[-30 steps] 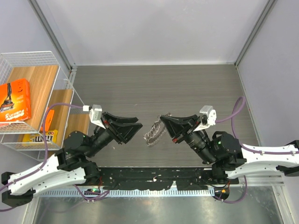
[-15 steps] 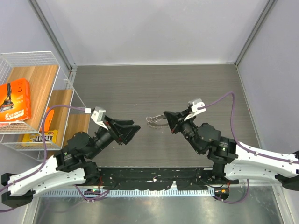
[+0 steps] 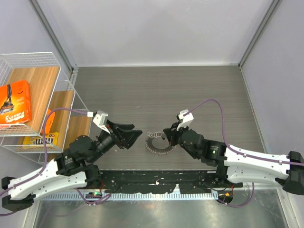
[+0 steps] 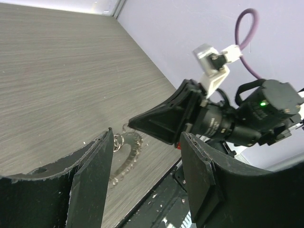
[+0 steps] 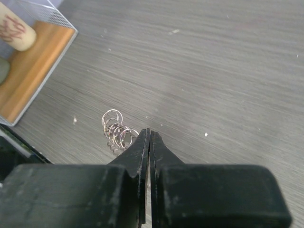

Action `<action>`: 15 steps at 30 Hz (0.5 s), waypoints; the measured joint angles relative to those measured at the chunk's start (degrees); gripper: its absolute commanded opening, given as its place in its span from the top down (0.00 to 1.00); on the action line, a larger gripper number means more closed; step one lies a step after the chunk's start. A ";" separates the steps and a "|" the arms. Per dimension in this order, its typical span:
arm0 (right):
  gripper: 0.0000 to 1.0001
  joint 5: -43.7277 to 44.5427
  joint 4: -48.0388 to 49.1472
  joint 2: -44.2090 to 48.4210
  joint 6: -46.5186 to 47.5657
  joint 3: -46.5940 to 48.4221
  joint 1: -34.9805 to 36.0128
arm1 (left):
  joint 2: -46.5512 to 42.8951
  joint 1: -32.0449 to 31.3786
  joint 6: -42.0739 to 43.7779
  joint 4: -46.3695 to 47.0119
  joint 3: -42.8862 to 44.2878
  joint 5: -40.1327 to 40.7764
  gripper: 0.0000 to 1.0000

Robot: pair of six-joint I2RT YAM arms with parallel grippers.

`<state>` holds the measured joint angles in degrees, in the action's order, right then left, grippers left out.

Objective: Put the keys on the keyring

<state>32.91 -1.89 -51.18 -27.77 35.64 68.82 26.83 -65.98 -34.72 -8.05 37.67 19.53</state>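
A thin silvery keyring (image 3: 159,143), its rim bristling with small wire loops, lies flat on the grey counter (image 3: 190,90) between the two arms. The right hand (image 3: 167,135) is closed tight, its tips pinching the ring's edge beside a row of small wire loops (image 5: 115,126). The left hand (image 3: 135,137) hangs spread wide just beside the ring, holding nothing.

Grey woodgrain table (image 3: 156,85), pale walls (image 3: 156,28) (lilac-tinged)
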 measured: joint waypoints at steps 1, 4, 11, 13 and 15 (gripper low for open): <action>0.95 -0.46 -0.15 -0.74 -0.52 -0.33 -0.48 | 0.00 0.00 -0.02 0.00 0.00 0.00 0.37; 0.94 -2.03 -0.39 -3.45 -1.46 -0.85 -3.13 | 0.04 0.00 -0.11 0.00 0.00 0.00 0.36; 0.94 -4.37 0.20 -9.03 0.87 3.52 -11.06 | 0.57 0.00 0.13 -0.07 0.00 0.09 0.36; 0.94 -5.05 1.27 -10.80 1.55 4.94 -12.90 | 0.68 0.00 0.26 -0.44 0.00 0.42 0.36; 0.94 -5.99 3.32 -12.79 1.77 5.33 -14.12 | 0.63 0.00 0.39 -0.66 0.00 0.61 0.36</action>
<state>26.92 1.43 -63.96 -26.00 40.97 54.70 27.46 -65.98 -34.33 -8.71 37.67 20.14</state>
